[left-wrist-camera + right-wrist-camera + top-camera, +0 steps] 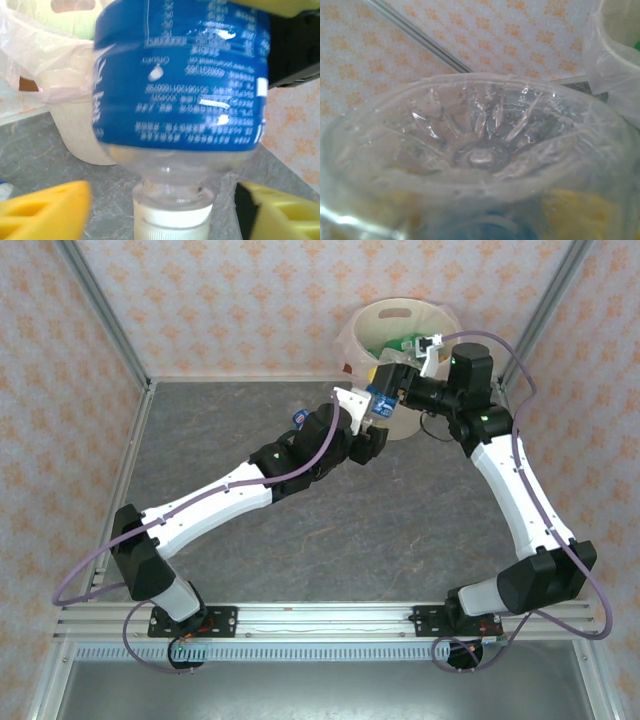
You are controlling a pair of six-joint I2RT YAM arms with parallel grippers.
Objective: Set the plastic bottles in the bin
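A clear plastic bottle (pixel 380 402) with a blue label hangs in the air just in front of the bin (pixel 400 310), a cream-white bucket with a clear liner. In the left wrist view the bottle (pixel 180 80) points its white cap (pixel 172 220) down the picture. My left gripper (pixel 165 212) is open, its yellow fingers (pixel 50 210) standing clear of the cap on both sides. My right gripper (pixel 392 380) reaches in from the bin side. In its wrist view the bottle's ribbed base (pixel 480 155) sits between its yellow pads (pixel 575 210), gripped by them.
Green bottles (pixel 385 345) lie inside the bin. Another blue-labelled bottle (pixel 300 418) peeks out behind the left arm on the grey table (pixel 200 430). The bin's wall (pixel 80 135) and liner (pixel 612 60) stand close by. Patterned walls close off the back and sides.
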